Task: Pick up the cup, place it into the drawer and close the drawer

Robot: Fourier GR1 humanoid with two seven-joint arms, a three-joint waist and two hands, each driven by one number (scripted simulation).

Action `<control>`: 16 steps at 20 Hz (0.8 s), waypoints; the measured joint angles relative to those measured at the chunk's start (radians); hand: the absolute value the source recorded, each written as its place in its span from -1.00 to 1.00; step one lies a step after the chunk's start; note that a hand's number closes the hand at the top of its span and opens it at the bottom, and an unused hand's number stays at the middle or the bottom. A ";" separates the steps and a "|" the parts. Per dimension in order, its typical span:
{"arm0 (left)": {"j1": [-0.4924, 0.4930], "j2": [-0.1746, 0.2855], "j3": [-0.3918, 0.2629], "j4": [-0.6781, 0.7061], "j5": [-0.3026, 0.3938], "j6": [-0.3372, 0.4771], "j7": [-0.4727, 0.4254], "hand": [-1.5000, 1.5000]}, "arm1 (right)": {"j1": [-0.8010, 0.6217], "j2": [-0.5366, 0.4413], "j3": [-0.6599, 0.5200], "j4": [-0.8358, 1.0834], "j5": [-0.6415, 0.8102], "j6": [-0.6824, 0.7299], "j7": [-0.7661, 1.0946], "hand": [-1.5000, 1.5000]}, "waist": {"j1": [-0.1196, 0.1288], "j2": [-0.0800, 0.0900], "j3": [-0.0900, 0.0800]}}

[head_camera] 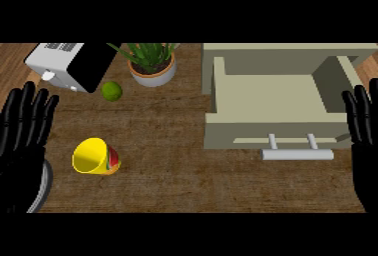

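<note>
The cup stands upright at the counter's left, well apart from the open drawer. I judge it light, stiff and smooth, best wrapped around its body. My left hand and right hand rest straight-fingered, holding nothing. The view's edges cut off both hands, and the cup's base is hidden.

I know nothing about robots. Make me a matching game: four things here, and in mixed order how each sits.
1 yellow plastic cup
2 small round green lime
3 leafy plant in a white pot
4 beige box-shaped drawer

a pulled open, right side
b upright, open top up
c upright, far edge
d by the white-and-black appliance

Pairs: 1-b, 2-d, 3-c, 4-a
</note>
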 measured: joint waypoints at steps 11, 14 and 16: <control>0.050 0.182 0.121 0.172 0.499 -0.401 -0.020 -1.00 | -0.014 -0.026 0.067 0.034 -0.024 0.076 0.064 -1.00 | 0.007 -0.011 -0.009; 0.041 0.225 0.166 0.246 0.592 -0.465 0.005 -1.00 | -0.056 -0.031 0.069 0.067 -0.031 0.086 0.103 -1.00 | 0.006 -0.012 -0.008; 0.007 0.253 0.197 0.320 0.620 -0.500 0.011 -1.00 | -0.076 -0.042 0.052 0.090 -0.051 0.106 0.105 -1.00 | 0.004 -0.012 -0.008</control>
